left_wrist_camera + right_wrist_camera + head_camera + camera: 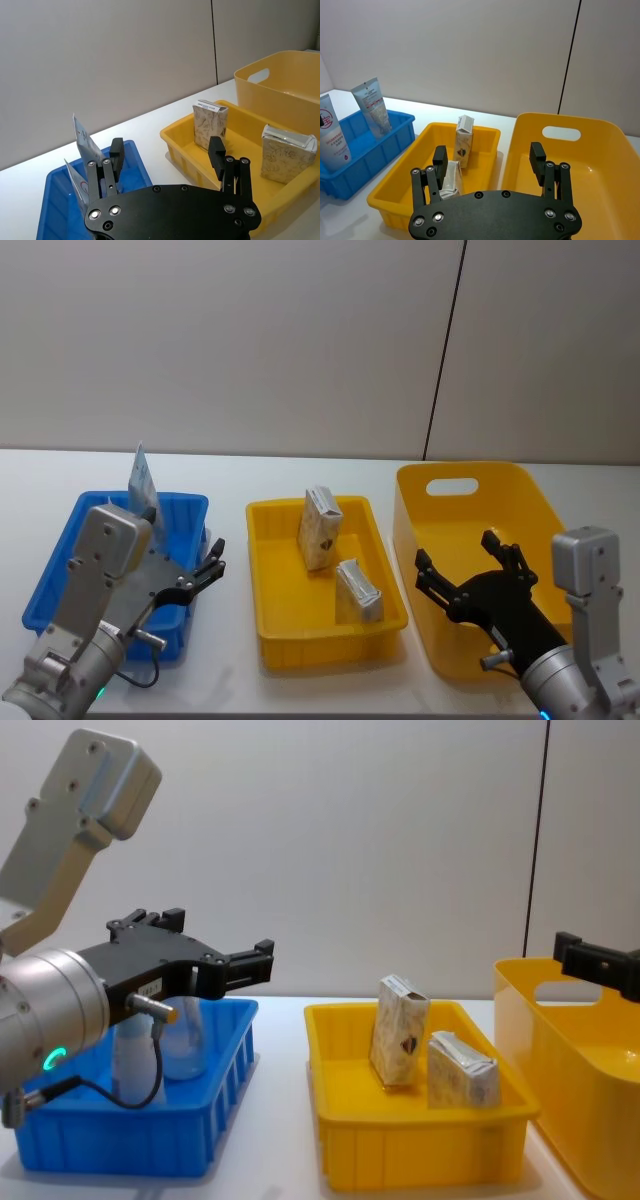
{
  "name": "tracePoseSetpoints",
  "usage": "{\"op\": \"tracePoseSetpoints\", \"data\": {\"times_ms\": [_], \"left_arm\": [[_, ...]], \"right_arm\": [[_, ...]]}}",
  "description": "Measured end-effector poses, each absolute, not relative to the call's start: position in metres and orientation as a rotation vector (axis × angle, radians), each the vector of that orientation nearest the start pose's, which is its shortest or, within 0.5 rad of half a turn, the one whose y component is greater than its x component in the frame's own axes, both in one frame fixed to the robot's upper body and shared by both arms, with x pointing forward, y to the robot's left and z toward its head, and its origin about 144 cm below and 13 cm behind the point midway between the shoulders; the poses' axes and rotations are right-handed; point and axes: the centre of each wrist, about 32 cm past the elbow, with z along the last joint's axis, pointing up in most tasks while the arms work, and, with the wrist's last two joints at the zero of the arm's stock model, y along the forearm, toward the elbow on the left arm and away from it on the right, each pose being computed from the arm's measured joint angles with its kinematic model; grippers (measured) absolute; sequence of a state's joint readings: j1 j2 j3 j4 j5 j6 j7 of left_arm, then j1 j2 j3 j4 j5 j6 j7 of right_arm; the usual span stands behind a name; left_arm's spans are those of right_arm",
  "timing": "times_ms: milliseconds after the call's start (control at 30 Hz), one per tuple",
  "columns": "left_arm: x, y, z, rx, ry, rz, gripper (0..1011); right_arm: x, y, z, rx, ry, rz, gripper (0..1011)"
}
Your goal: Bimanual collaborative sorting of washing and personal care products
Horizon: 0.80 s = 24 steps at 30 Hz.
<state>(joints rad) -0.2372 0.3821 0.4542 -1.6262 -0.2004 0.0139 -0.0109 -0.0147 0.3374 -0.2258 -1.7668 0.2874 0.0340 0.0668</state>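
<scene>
A pale-blue tube and a white one stand upright in the blue bin [60,570]; the nearer one carries a red round logo. A beige carton [319,528] stands on end in the shallow yellow tray [270,640], with a second silvery-topped carton [357,590] lying beside it. My left gripper [213,558] hovers open and empty at the blue bin's right edge, near the tubes [86,142]. Above the deep yellow bin [540,500], my right gripper [455,552] is open and holds nothing.
All three containers sit in a row on a white table [230,480], blue at the left, the tray in the middle, the deep bin at the right. The deep bin has a handle slot [561,133]. A grey wall stands close behind.
</scene>
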Motion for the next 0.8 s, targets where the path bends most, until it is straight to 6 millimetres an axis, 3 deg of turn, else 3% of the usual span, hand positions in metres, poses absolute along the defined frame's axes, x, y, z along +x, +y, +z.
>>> {"op": "tracePoseSetpoints", "data": {"times_ms": [800], "left_arm": [[0.4920, 0.1984, 1.2044, 0.061, -0.268, 1.124, 1001]], "right_arm": [[0.4433, -0.2370, 1.1887, 0.026, -0.075, -1.230, 1002]]}}
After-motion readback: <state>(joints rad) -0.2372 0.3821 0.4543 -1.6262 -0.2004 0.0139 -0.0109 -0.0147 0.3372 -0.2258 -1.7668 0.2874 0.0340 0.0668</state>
